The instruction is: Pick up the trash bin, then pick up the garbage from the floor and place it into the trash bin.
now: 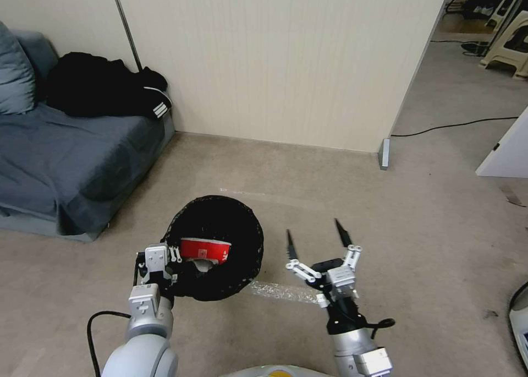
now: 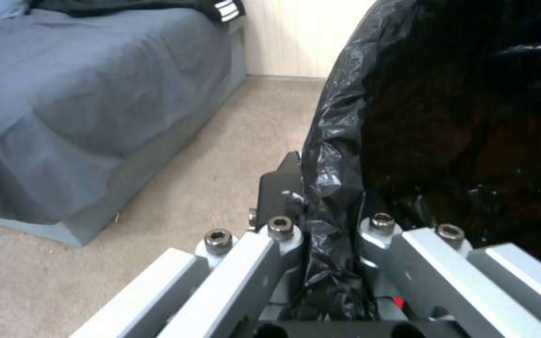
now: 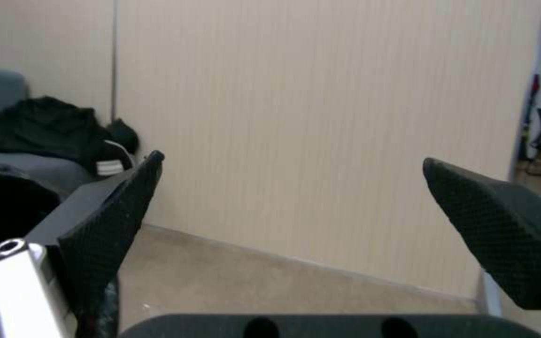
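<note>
Head view: high, looking forward and down over carpet toward a beige wall [image 1: 286, 63]; sofa [image 1: 66, 162] on the left, both arms at the lower edge.

Left wrist view: very near, looking along the left gripper [image 2: 330, 211] whose fingers clamp the black liner at the rim of the trash bin [image 2: 458, 117]; sofa [image 2: 82, 108] behind.

Right wrist view: low, nearly level, looking between the spread fingers of the right gripper [image 3: 292, 188] at the wall [image 3: 296, 117].

Shared: sofa, black clothes heap [image 3: 45, 126], wall.

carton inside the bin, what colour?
Red with a white rim, lying in the trash bin as the carton; head view shows it best.
</note>
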Robot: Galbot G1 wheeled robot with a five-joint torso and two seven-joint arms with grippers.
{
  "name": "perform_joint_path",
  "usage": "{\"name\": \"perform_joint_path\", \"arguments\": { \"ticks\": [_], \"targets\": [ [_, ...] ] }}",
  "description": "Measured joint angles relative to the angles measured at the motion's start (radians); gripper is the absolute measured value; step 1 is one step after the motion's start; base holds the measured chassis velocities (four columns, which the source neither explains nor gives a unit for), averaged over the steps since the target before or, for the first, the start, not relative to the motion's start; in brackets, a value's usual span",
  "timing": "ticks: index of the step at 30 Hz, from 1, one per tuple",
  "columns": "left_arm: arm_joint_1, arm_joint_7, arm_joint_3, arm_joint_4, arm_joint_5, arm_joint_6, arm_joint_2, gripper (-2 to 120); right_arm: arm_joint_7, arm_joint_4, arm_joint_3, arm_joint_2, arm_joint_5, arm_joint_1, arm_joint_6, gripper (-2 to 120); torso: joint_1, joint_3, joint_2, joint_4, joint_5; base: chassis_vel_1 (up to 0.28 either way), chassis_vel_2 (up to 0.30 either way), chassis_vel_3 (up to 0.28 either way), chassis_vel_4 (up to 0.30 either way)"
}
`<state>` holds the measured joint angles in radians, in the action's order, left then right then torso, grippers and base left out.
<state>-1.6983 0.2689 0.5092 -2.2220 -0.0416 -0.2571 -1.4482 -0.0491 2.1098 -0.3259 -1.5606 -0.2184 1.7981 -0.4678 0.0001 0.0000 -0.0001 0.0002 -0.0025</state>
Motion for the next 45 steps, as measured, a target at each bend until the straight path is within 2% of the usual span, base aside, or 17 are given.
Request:
{"name": "perform_joint_path", "arguments": {
  "ticks": [2,3,5,6,7,10,23,39,45],
  "targets": [
    [0.000,-0.001,0.000,0.001,-0.006,0.000,0.003,3,0.000,-0.014,-0.022,-0.004,0.021,0.001,-0.014,100,0.000,0.000,0.000,-0.0001,0.0005,0.000,0.000,0.000,0.000],
    [-0.004,-0.001,0.000,0.001,-0.009,0.000,0.005,3,0.003,-0.020,-0.037,-0.004,0.038,-0.001,-0.020,100,0.000,0.000,0.000,-0.0003,0.0023,0.000,0.000,0.000,0.000],
    [-0.007,-0.001,0.000,0.001,-0.011,0.000,0.006,3,0.004,-0.022,-0.042,-0.004,0.046,-0.002,-0.021,100,0.000,0.000,0.000,-0.0003,0.0029,0.000,0.000,0.000,0.000],
    [-0.012,-0.001,0.000,0.001,-0.015,0.000,0.008,3,0.006,-0.024,-0.050,-0.004,0.060,-0.005,-0.021,100,0.000,0.000,0.000,-0.0004,0.0049,0.000,0.000,0.000,0.000],
    [-0.016,-0.001,0.000,0.001,-0.017,0.000,0.009,3,0.008,-0.021,-0.056,-0.003,0.072,-0.009,-0.021,100,0.000,0.000,0.000,-0.0004,0.0051,0.000,0.000,0.000,0.000],
    [-0.021,-0.001,-0.001,0.000,-0.020,0.000,0.011,3,0.009,-0.009,-0.068,0.004,0.091,-0.018,-0.019,100,0.000,0.000,0.000,-0.0003,0.0035,0.000,0.000,0.000,0.000],
    [-0.036,0.000,0.003,-0.017,-0.020,-0.012,0.019,3,0.038,0.003,-0.107,0.076,0.174,-0.066,0.013,100,0.000,0.000,0.000,-0.0002,0.0026,0.041,0.050,0.051,0.050],
    [-0.066,0.001,0.013,-0.023,-0.015,-0.016,0.009,3,0.044,0.004,-0.105,0.106,0.222,-0.097,0.030,100,0.000,0.000,0.000,-0.0002,0.0024,0.114,0.112,0.114,0.101],
    [-0.084,0.001,0.013,-0.026,-0.013,-0.009,0.003,3,0.042,-0.004,-0.099,0.104,0.199,-0.109,0.016,100,0.000,0.000,0.000,-0.0003,0.0024,0.120,0.128,0.126,0.121]
  ]
}}
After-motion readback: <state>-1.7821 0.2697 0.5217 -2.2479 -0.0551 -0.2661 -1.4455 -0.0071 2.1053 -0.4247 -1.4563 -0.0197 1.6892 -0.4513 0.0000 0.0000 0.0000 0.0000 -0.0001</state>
